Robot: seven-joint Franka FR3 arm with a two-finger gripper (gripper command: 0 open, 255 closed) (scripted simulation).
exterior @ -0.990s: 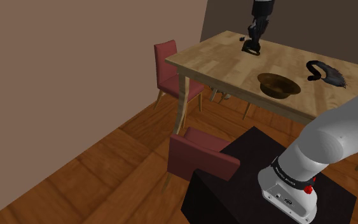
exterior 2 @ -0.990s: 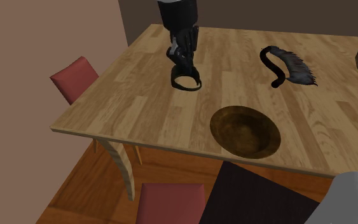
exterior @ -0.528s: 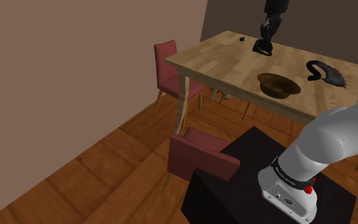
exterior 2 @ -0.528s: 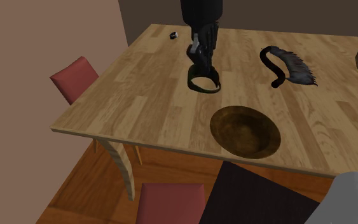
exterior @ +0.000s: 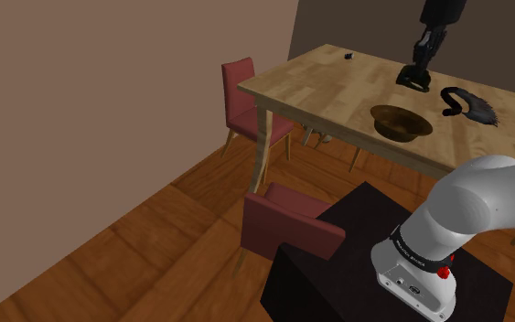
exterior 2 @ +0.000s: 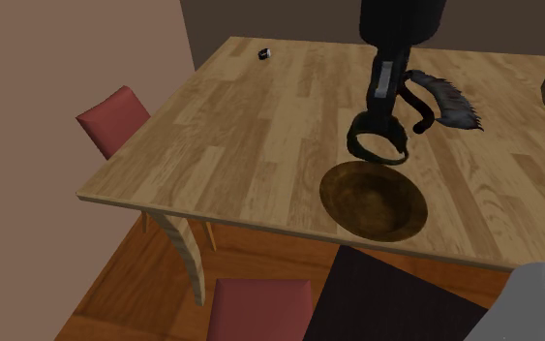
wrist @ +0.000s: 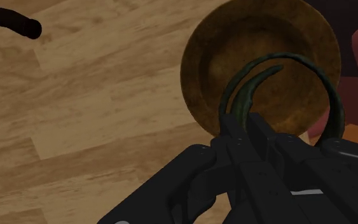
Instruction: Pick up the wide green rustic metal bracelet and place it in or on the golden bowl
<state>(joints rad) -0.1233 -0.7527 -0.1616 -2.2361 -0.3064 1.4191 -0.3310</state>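
One bracelet (exterior 2: 365, 151), dark green, is pinched by its rim in the gripper (exterior 2: 378, 122) and hangs above the table (exterior 2: 231, 126), right beside the brownish-gold bowl (exterior 2: 396, 211). Smart play now: centre it over the bowl, sink low, then release gently so it can't bounce out.

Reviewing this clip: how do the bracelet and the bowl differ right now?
The bracelet is a thin dark-green open ring; the bowl is a wider, brown-gold solid dish. The bracelet is clasped in the hand, off the table; the bowl rests on the table. Both are round.
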